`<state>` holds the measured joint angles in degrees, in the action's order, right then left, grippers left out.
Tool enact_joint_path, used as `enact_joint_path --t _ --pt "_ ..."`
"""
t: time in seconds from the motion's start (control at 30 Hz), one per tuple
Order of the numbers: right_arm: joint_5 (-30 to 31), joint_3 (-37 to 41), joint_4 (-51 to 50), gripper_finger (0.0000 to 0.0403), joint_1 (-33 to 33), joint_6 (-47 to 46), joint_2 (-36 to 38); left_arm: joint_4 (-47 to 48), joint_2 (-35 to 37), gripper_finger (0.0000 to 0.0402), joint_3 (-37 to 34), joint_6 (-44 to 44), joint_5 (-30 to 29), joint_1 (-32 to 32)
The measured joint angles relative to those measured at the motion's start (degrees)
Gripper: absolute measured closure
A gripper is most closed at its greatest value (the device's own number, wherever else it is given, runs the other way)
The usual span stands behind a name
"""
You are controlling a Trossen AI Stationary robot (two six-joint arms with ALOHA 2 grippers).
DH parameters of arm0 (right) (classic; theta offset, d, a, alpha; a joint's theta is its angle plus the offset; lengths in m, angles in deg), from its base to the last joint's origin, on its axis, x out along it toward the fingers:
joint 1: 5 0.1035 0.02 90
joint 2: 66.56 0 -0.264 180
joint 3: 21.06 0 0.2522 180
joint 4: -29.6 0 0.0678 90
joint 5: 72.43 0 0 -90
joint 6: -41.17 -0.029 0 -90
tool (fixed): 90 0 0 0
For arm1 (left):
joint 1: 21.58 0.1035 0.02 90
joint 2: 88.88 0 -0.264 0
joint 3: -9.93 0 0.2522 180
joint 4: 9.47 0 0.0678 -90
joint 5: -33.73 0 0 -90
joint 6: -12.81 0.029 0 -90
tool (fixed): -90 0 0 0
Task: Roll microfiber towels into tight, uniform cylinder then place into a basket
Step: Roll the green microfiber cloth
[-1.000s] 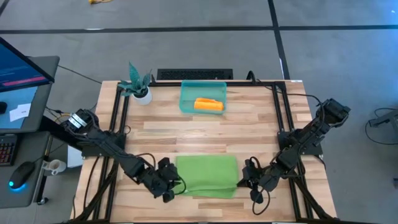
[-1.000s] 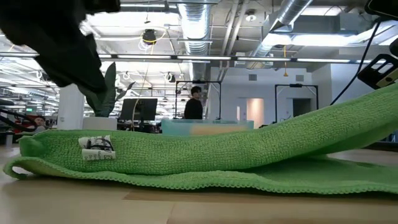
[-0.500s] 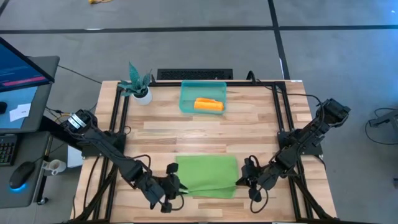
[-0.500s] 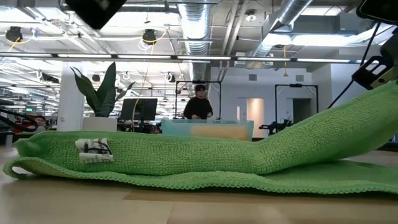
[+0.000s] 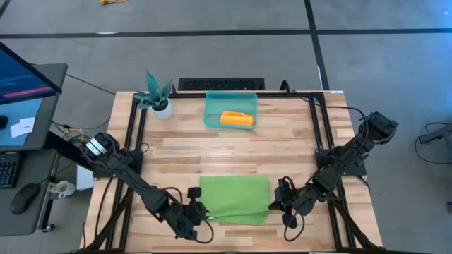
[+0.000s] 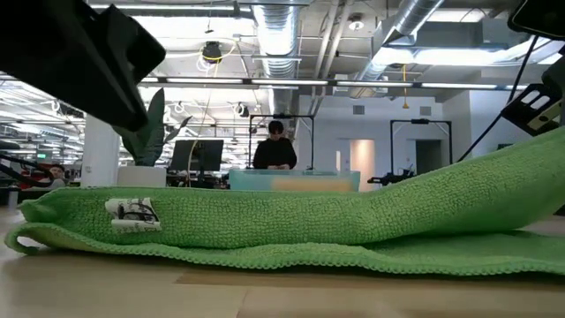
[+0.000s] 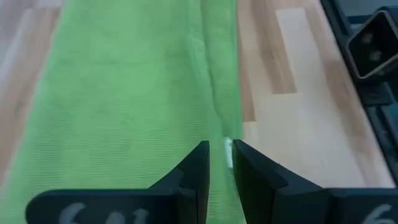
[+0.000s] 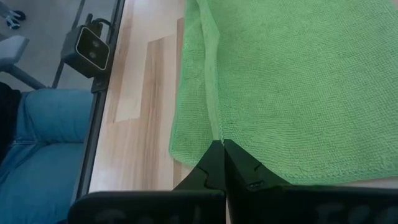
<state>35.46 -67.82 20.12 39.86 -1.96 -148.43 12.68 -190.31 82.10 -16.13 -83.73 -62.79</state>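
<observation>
**Open-plan robotics lab in an industrial hall**

A wooden worktable (image 5: 233,152) stands on a grey concrete floor (image 5: 212,49) marked with dark lines. Beside it, a desk holds a computer monitor (image 5: 25,77) and mouse (image 5: 22,197). Beyond the table, exposed silver ducts (image 6: 282,35) and strip lights run overhead above more workstations, where a person (image 6: 275,146) stands.
</observation>
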Motion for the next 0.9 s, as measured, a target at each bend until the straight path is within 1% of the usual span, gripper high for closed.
enact_joint_path --t 0.13,0.3,0.37,0.5,0.7,0.8,0.9 --pt "0.02 0.0 -0.05 0.0392 0.0 -0.42 0.0 -1.23 0.0 0.034 0.02 0.43 0.02 0.08" --pt "0.11 0.0 -0.79 0.0392 0.0 -0.44 0.0 -1.47 0.0 0.0339 0.02 0.29 6.08 0.35" --pt "0.13 0.0 -0.81 0.0392 0.0 -0.46 0.0 -1.89 0.0 0.0333 0.03 0.64 6.22 0.39" --pt "0.13 0.0 -0.79 0.0392 0.0 -0.46 0.0 -1.95 0.0 0.0301 -0.19 0.53 5.74 0.67" --pt "0.13 0.0 -0.81 0.0392 0.0 -0.46 0.0 -1.68 0.02 0.0244 -1.83 -2.73 5.07 1.29" --pt "0.13 0.0 -0.81 0.0392 0.0 -0.46 0.0 -1.79 0.02 0.0233 -2.39 -4.81 5.14 1.62" --pt "0.14 0.0 -0.81 0.0392 0.0 -0.46 0.0 -1.42 0.02 0.0232 -2.49 -4.76 6.02 1.66"
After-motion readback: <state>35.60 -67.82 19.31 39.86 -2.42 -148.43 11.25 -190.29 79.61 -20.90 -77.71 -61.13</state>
